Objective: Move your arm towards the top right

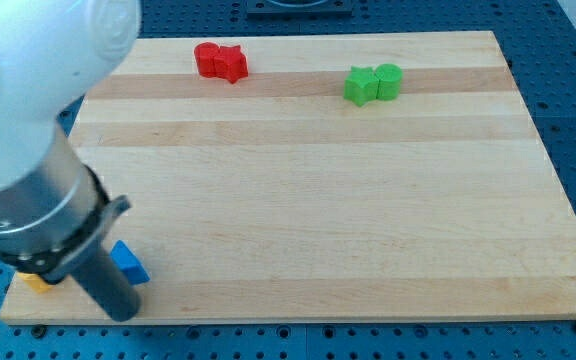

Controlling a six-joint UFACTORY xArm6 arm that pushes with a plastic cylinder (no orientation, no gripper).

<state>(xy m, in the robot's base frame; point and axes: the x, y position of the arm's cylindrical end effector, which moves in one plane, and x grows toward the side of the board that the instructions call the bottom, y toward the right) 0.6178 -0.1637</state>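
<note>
A wooden board (308,180) on a blue perforated table. My tip (120,312), a plain rod with no jaws to spread or press, sits at the 7 o'clock corner. A blue block (128,264) touches it at 12 o'clock; a yellow block (36,281), mostly hidden, lies at 9 o'clock. Toward 1 o'clock, well apart: 2 red blocks (220,61), possibly touching, and 2 green blocks (372,83).

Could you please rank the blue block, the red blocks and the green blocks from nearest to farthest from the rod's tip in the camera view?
My tip sits at the view's bottom left.
1. Blue block, right beside the tip, bottom left.
2. Red blocks, a touching pair at the view's top, left of centre.
3. Green blocks, a touching pair at the top, right of centre.
</note>
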